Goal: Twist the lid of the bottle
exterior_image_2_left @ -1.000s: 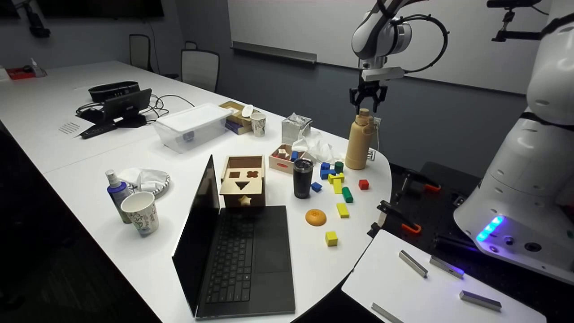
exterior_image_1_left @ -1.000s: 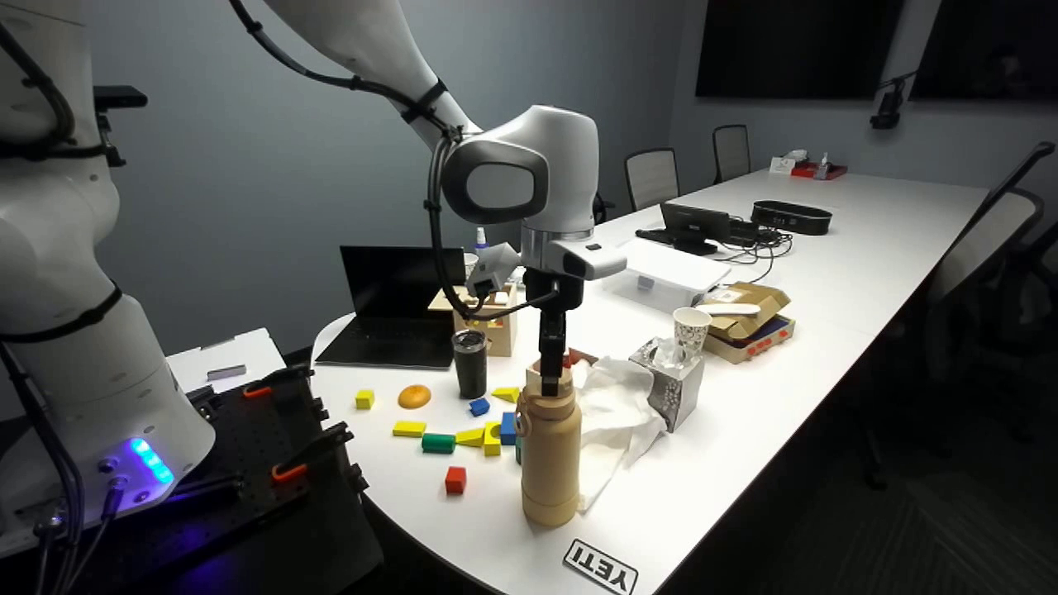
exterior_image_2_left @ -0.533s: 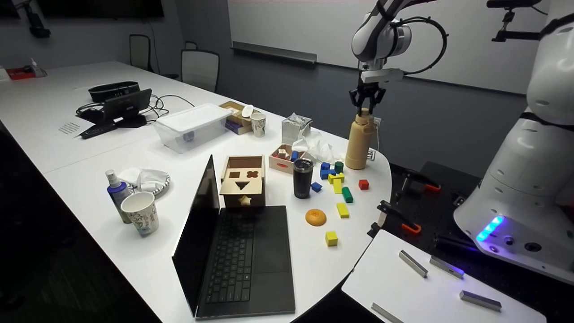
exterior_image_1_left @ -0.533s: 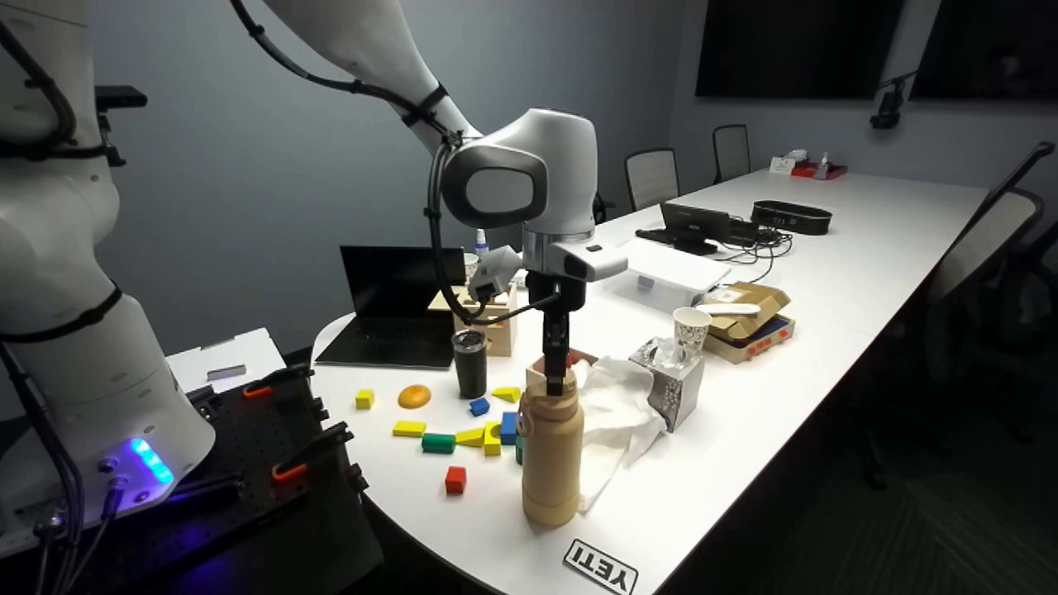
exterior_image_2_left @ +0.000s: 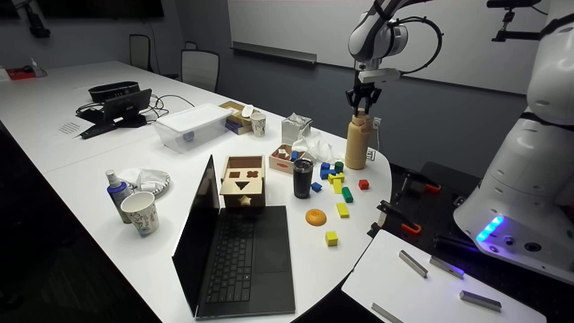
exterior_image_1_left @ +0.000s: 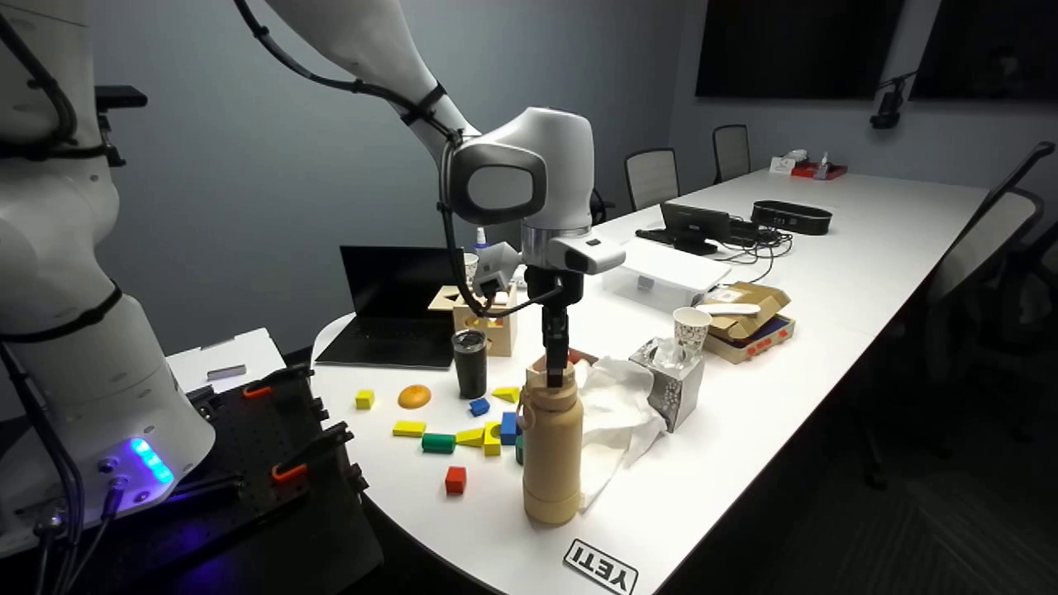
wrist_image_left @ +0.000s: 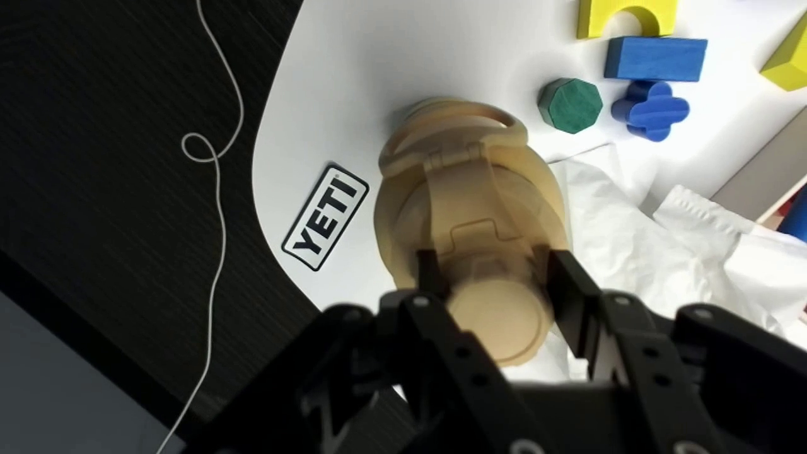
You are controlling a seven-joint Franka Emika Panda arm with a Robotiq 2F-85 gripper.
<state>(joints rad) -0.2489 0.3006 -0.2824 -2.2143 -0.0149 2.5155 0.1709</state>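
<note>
We find that the black two-finger gripper [wrist_image_left: 498, 271] has narrowed and appears clamped on the round pale cream lid [wrist_image_left: 498, 320]. Beneath, the tall tan cylindrical bottle [exterior_image_1_left: 552, 463] stands on the white table [exterior_image_1_left: 744, 397], its top slightly shifted. We judge twisting may begin.

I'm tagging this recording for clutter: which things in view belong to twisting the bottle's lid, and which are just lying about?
Belongs to the job: pale lid; tan bottle; pincer.

Lying about: laptop; black tumbler; wooden shape box; tissue box; orange dome; red block; YETI label; clear plastic tub.
</note>
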